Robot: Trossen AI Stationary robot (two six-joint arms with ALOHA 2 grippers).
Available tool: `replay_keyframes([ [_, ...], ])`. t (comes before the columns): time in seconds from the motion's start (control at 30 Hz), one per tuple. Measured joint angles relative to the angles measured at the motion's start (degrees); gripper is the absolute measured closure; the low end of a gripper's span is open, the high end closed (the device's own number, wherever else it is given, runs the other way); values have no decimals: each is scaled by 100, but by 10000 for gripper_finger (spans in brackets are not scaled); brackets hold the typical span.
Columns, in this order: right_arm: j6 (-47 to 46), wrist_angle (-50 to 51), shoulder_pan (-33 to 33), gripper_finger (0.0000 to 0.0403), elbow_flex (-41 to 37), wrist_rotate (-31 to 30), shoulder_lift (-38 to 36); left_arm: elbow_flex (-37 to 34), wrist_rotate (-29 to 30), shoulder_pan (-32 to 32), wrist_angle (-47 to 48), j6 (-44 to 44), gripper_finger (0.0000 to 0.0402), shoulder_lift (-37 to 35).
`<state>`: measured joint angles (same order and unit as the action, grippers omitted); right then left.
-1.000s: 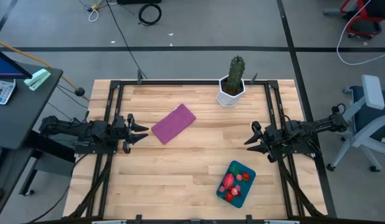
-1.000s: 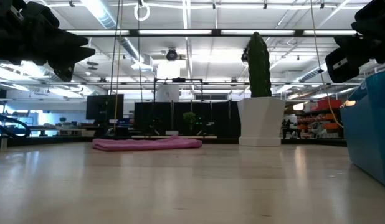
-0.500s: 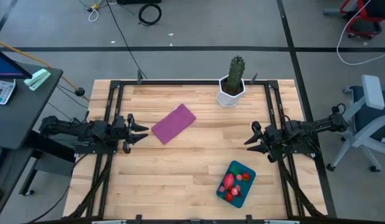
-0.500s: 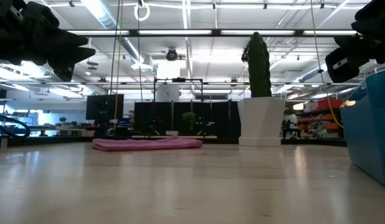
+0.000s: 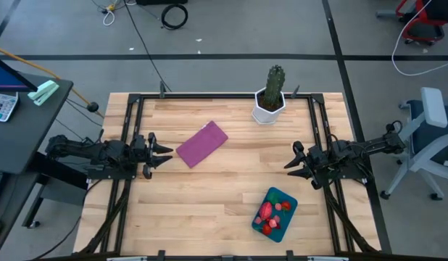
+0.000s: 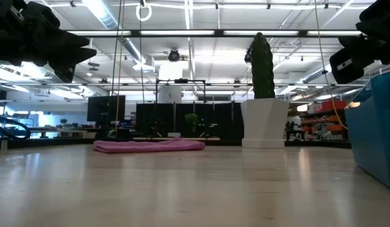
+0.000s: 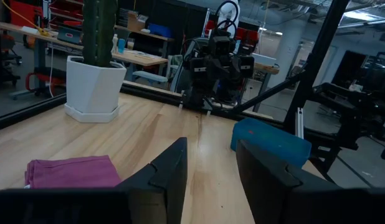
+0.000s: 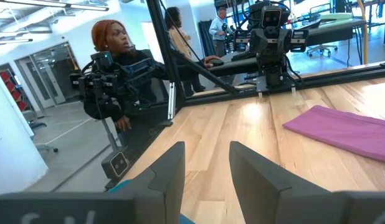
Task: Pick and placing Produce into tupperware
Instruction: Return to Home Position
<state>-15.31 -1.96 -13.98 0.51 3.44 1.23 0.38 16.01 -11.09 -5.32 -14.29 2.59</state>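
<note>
The teal tupperware [image 5: 275, 214] sits flat on the table near the near-right corner, with several red and pink produce pieces [image 5: 267, 212] lying inside it. In the low view only its blue wall [image 6: 375, 135] shows, and in the left wrist view it is a blue block [image 7: 269, 142]. My left gripper [image 5: 164, 154] hovers open at the table's left edge, beside the purple rectangle. My right gripper [image 5: 292, 165] hovers open at the right edge, above and beyond the tupperware. Neither touches anything.
A flat purple rectangle [image 5: 202, 143] lies left of centre. A tall green cactus in a white pot [image 5: 270, 94] stands at the far edge. A black frame [image 5: 224, 96] rims the table. Bare wood spans the middle and near-left. People stand beyond the table in the right wrist view [image 8: 118, 56].
</note>
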Motion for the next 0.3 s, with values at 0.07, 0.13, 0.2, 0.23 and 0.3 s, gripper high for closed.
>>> replay_keyframes([
  [0.07,0,-1,-2,270,0,1,1,0,0,0,0,1,255,2],
  [0.13,0,-1,0,270,0,1,2,0,0,0,0,0,251,0],
  [0.2,0,-2,0,270,0,0,2,0,2,-1,1,0,249,2],
  [0.23,0,0,0,270,0,2,0,0,1,0,2,3,249,2],
  [0.3,0,-2,0,270,0,0,2,0,2,0,0,-1,249,2],
])
